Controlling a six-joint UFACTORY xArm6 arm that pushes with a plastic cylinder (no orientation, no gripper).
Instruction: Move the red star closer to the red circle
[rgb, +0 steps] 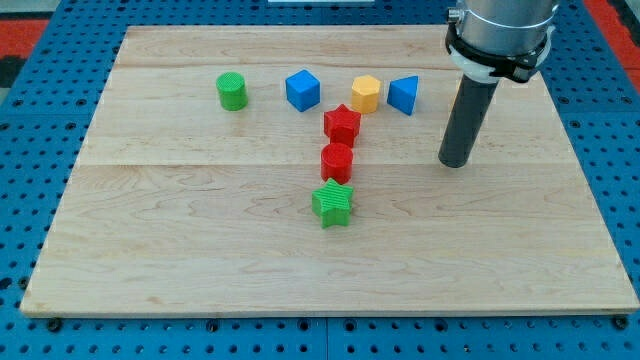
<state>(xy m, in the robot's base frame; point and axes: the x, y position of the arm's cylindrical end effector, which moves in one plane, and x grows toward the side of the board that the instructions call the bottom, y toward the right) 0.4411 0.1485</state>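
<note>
Blue pegboard surrounds a pale wooden board that fills most of the view. Arm's grey housing enters at the view's top right, dark rod hanging straight down from it. No jaws on this rig, just my tip, resting on bare wood with nothing in contact, well apart from the blocks and to the view's right of them.

Blocks by rough size:
- green star, lowest of a centre column
- red star, top of that column
- red circle, between the two stars; red star sits just above it, very close, can't tell if touching
- blue cube, up-left of red star
- blue triangle-like block, rightmost of the top row
- yellow hexagon, just left of it, up-right of red star
- green cylinder, alone at the view's left
</note>
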